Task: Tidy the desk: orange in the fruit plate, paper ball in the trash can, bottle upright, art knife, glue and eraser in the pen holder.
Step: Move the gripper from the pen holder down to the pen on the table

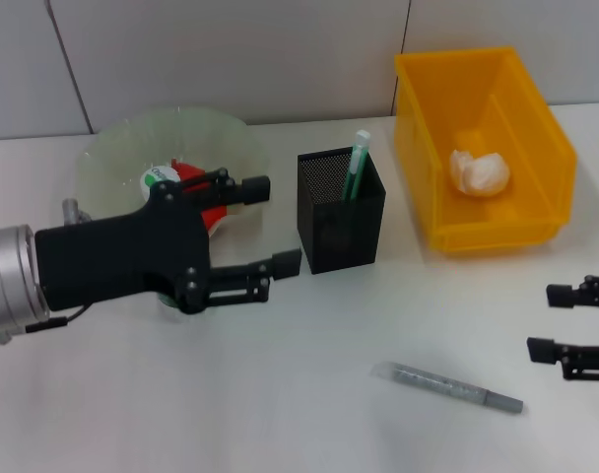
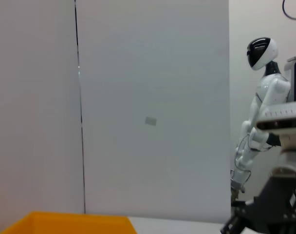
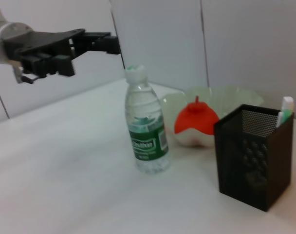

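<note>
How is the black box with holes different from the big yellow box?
The pen holder is black, made of mesh, and narrow; the trash can is yellow, solid-walled, and much wider. The pen holder has a green-and-white stick poking up out of it; the trash can has a crumpled paper ball lying on its bottom. Both are open on top and stand on the white desk.

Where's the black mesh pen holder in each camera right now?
Head view: pen holder at centre, between the fruit plate and the yellow trash can.
Left wrist view: not in it.
Right wrist view: lower right.
Shared landmark: the green-and-white stick standing inside it.
</note>
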Robot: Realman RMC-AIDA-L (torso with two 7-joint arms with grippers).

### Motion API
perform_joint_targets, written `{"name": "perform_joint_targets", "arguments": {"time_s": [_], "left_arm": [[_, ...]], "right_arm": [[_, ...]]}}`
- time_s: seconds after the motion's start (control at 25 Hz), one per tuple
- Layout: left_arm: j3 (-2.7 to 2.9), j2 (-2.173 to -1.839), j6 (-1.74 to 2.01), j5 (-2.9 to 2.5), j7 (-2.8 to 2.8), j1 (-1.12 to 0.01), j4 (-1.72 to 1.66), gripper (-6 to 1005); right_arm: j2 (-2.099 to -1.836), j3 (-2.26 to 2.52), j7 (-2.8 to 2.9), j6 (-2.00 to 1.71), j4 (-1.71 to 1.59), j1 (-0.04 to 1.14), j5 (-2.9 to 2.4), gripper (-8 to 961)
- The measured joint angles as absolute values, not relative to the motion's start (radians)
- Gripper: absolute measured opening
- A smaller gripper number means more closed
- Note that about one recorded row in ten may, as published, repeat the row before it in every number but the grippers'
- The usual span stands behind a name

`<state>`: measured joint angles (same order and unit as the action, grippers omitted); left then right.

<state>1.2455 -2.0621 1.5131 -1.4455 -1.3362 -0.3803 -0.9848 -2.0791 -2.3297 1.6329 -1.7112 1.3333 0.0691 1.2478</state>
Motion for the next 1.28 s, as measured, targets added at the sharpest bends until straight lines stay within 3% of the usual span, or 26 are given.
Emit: {"name": "perform_joint_targets", "arguments": {"time_s": [0.24, 0.56, 0.84, 1.28], "left_arm": [[1.281, -2.064, 1.517, -1.467, -1.323, -0.373, -0.979, 812], [1.294, -2.071, 1.511, -1.509, -1.266, -0.368, -0.951, 812], [1.288, -2.073, 1.505, -1.505, -1.221, -0.354, -0.927, 812], [1.294, -2.072, 1.484, -1.497, -1.218, -0.355, -0.923, 813]], "right_arm": [[-2.076, -2.294, 1.882, -1.734, 1.581, 0.105, 1.085, 767], [-2.076, -2.269, 2.132, -1.896, 1.78, 0.265, 0.842, 767], [-2.076, -2.249, 2.157, -1.941, 1.707, 0.375, 0.747, 766], [-2.077, -2.2, 1.969, -1.849, 1.464, 0.429, 0.737, 766]]}}
